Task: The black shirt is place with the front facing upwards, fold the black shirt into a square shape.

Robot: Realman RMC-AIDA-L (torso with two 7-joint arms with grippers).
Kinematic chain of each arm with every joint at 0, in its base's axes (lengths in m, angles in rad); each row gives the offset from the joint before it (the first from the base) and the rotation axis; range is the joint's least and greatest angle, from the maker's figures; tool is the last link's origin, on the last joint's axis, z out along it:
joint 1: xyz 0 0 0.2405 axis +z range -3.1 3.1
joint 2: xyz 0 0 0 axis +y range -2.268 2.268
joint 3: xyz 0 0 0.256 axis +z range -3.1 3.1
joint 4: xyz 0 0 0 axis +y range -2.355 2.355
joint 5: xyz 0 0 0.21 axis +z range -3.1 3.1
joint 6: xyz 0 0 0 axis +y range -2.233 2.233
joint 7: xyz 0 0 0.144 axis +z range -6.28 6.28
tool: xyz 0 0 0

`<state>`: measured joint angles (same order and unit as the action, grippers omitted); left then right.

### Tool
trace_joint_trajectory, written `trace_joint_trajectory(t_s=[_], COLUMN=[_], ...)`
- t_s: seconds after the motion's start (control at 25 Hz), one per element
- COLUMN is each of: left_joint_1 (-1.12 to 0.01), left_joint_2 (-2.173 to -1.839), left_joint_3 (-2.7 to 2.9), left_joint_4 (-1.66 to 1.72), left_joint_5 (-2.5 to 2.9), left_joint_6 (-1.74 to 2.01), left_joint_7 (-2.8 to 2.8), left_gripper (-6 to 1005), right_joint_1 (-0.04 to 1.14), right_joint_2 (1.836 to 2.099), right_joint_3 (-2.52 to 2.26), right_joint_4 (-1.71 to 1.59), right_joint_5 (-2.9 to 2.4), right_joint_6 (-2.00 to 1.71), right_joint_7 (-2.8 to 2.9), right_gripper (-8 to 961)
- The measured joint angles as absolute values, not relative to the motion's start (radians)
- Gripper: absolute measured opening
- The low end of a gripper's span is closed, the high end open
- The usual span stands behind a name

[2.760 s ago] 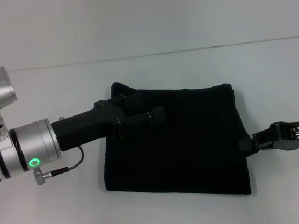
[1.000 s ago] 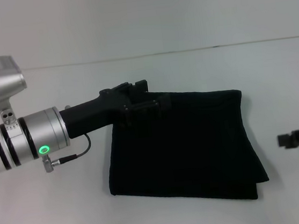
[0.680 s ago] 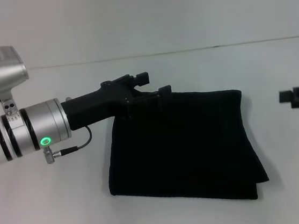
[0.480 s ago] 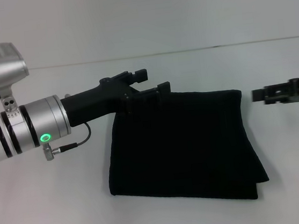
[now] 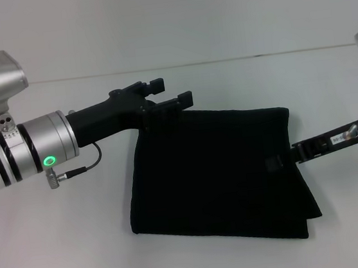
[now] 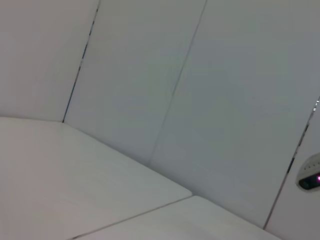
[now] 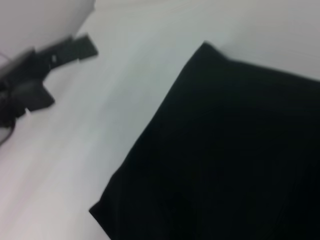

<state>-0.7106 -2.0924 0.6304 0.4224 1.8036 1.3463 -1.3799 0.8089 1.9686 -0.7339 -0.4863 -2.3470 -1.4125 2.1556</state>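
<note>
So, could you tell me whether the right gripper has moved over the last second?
Yes. The right gripper was off the black shirt out toward the robot's right; it has come in and now sits over the shirt's right edge.

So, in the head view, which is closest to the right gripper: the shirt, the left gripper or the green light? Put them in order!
1. Shirt: the right gripper is at its right edge.
2. Left gripper: across the shirt, at its far left corner.
3. Green light: farthest, well off to the left of the shirt.
</note>
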Motion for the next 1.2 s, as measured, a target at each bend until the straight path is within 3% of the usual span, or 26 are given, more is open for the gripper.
trace_joint_trajectory(t_s=[0.32,0.4,0.96,1.2], left_joint_1=[-0.709,-0.710,-0.708,-0.705], left_joint_2=[-2.092,-2.092,-2.091,-2.095], left_joint_3=[0.630,0.630,0.630,0.630], left_joint_4=[0.422,0.421,0.420,0.417], left_joint_5=[1.802,1.802,1.802,1.802], left_joint_6=[1.326,1.323,1.310,1.298], left_joint_7=[-1.380,-1.381,-1.381,-1.381], left_gripper=[875,875,874,874], right_joint_1=[0.811,0.811,0.792,0.811], right_joint_2=[2.018,2.020,2.012,2.036], right_joint_3=[-0.854,-0.863,-0.858,-0.956], right_joint_4=[-0.482,-0.483,-0.555,-0.531], right_joint_5=[-2.348,-2.348,-2.252,-2.272], right_joint_6=[-1.286,-1.279,-1.399,-1.364], right_joint_7=[2.127,2.125,2.053,2.047], right_gripper=[90,45,-1,0])
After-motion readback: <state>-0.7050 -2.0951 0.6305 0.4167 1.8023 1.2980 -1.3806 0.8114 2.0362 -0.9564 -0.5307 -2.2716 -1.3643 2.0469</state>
